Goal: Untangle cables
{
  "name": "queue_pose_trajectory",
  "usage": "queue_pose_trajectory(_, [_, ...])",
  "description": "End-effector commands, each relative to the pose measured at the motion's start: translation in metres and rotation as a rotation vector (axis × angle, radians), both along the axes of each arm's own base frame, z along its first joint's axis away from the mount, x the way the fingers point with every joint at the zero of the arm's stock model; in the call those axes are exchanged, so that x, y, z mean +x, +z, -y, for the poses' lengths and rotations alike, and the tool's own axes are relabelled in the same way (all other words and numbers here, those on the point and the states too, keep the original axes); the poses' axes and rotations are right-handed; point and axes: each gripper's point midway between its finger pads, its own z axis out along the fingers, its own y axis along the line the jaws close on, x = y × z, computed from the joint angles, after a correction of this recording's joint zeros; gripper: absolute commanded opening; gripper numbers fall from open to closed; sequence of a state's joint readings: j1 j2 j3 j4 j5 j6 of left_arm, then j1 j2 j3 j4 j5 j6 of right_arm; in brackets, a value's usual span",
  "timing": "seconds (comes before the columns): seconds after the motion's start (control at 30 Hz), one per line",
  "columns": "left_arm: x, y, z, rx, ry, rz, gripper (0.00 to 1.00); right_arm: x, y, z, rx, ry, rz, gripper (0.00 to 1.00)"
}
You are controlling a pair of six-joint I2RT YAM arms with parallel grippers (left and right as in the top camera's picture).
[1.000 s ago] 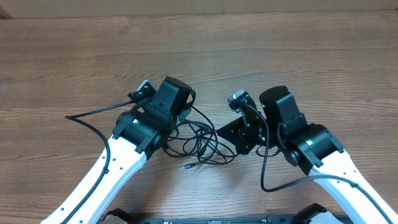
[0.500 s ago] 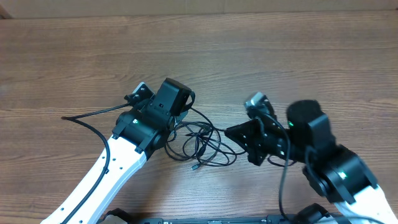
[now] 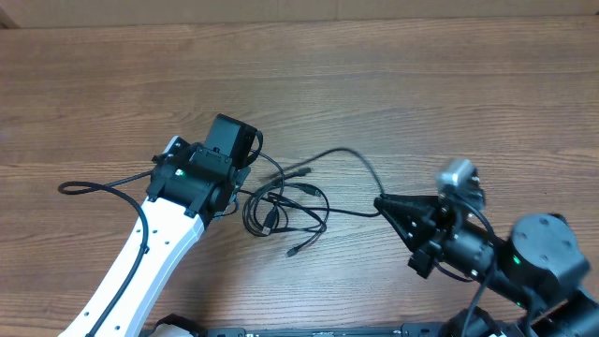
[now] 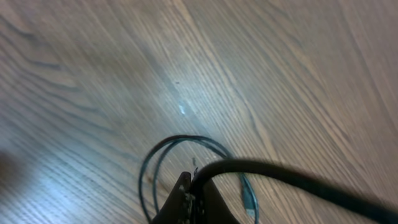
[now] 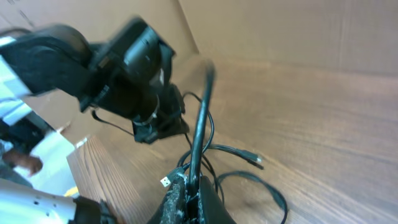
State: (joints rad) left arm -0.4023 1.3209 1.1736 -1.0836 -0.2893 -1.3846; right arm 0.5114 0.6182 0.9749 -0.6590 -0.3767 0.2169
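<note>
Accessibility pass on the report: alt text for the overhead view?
Two robot arms hold a loose tangle of thin black cables on a wooden table: the left claw is shut on its left edge, the right claw pinches a strand drawn out to the right. One plug end lies free below the coil.

cables (image 3: 281, 198) | thin black cords | loose tangled loops lying flat at centre | one strand arcs out rightward
</note>
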Motion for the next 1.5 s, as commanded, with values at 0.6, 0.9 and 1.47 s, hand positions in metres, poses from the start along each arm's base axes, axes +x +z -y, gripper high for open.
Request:
queue_pose_trajectory(0.6, [0.012, 0.007, 0.001, -0.059, 0.021, 0.039, 0.04, 0.013, -0.014, 0.030, -0.041, -0.202, -0.047, 0.41])
queue_pose_trajectory(0.9, [0.035, 0.022, 0.046, -0.243, -0.159, 0.125, 0.04, 0.020, -0.042, 0.039, -0.128, -0.263, -0.133, 0.57])
queue_pose_trajectory(1.47, [0.064, 0.109, 0.129, -0.399, -0.745, 0.523, 0.04, 0.059, -0.116, -0.010, -0.302, -0.101, -0.354, 0.69])
